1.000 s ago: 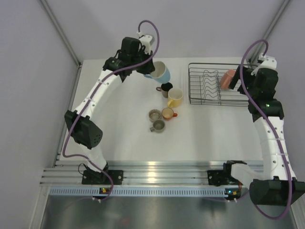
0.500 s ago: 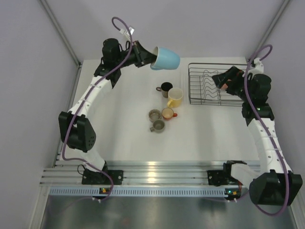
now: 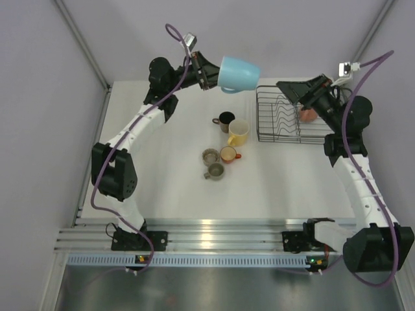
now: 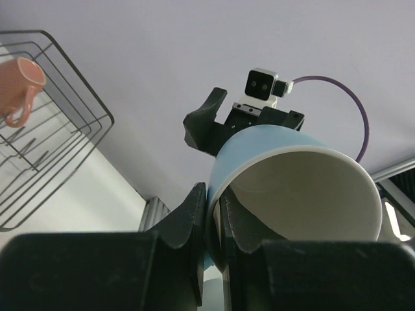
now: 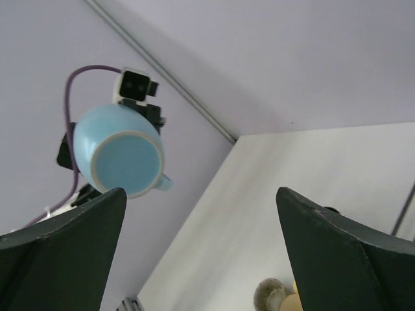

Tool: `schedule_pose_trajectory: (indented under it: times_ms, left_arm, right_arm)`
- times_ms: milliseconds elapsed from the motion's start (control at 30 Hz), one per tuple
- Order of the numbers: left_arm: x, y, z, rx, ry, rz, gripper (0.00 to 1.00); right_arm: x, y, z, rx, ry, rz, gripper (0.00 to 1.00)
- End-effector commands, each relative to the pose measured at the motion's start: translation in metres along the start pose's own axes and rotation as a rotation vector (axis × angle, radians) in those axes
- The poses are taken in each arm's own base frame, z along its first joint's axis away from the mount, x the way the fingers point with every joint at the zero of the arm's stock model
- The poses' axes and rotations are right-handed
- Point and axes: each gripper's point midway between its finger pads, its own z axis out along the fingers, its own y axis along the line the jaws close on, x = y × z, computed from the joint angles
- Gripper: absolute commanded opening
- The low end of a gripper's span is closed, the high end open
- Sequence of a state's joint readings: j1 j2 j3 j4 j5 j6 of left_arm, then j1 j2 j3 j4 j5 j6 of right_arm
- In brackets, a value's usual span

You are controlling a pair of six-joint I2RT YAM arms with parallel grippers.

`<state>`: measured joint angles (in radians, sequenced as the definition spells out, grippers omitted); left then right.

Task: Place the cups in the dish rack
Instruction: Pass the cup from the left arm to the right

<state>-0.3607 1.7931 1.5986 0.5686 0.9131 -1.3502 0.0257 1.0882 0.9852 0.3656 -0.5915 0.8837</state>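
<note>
The left hand (image 3: 216, 73), clamped on the light blue handled mug's (image 3: 240, 67) rim, holds it sideways just left of the black wire dish rack (image 3: 280, 115).

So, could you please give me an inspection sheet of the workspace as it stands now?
Surface: white table, no spills seen.
Job's things: blue cup held in the air left of the rack; pink cup in the rack near its middle; brown cup, yellow cup, orange cup and two grey cups grouped on the table.
Clutter: nothing seen.
Grippers: left gripper shut on the blue cup's rim; right gripper open and empty above the rack.
Cables: purple cables loop off both wrists, apart from the cups.
Surroundings: grey walls; metal rail at the near edge.
</note>
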Motion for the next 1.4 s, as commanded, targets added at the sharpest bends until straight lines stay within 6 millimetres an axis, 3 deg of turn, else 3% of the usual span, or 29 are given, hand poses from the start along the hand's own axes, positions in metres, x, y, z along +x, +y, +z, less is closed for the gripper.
schedule_pose_trajectory:
  times_ms: [0,133,333,533,1000,1033,1067,1233,1267,1300,1367]
  left_arm:
    - [-0.003,-0.049,0.01,0.129,-0.009,0.026,0.0]
    - [0.002,-0.046,0.02,0.131,-0.01,-0.024,0.0]
    - [0.006,-0.045,0.025,0.131,-0.017,-0.053,0.0]
    - [0.004,-0.048,0.026,0.136,-0.025,-0.058,0.0]
    - [0.022,-0.053,0.036,0.149,0.011,-0.077,0.0]
    - [0.023,-0.053,0.036,0.15,0.012,-0.079,0.0]
    - [0.023,-0.053,0.036,0.151,0.012,-0.078,0.0]
    - [0.022,-0.055,0.037,0.155,0.011,-0.075,0.0]
    - [0.022,-0.052,0.037,0.151,0.012,-0.08,0.0]
    - [0.022,-0.052,0.038,0.152,0.012,-0.079,0.0]
    - [0.022,-0.051,0.038,0.15,0.014,-0.079,0.0]
  right_arm:
    - [-0.027,0.063,0.011,-0.207,-0.058,-0.038,0.99]
    - [-0.016,0.084,0.025,-0.257,-0.027,-0.046,1.0]
    - [-0.003,0.095,0.036,-0.291,0.0,-0.027,1.0]
    - [0.007,0.098,0.041,-0.301,0.024,-0.022,0.99]
    - [0.012,0.098,0.052,-0.307,0.041,-0.03,0.98]
    - [0.012,0.097,0.052,-0.305,0.041,-0.029,0.95]
    - [0.013,0.098,0.052,-0.308,0.046,-0.029,0.82]
    - [0.018,0.098,0.053,-0.317,0.071,-0.036,0.5]
    - [0.02,0.098,0.054,-0.317,0.085,-0.035,0.32]
    - [0.021,0.098,0.054,-0.319,0.089,-0.041,0.21]
    - [0.022,0.098,0.054,-0.313,0.094,-0.042,0.08]
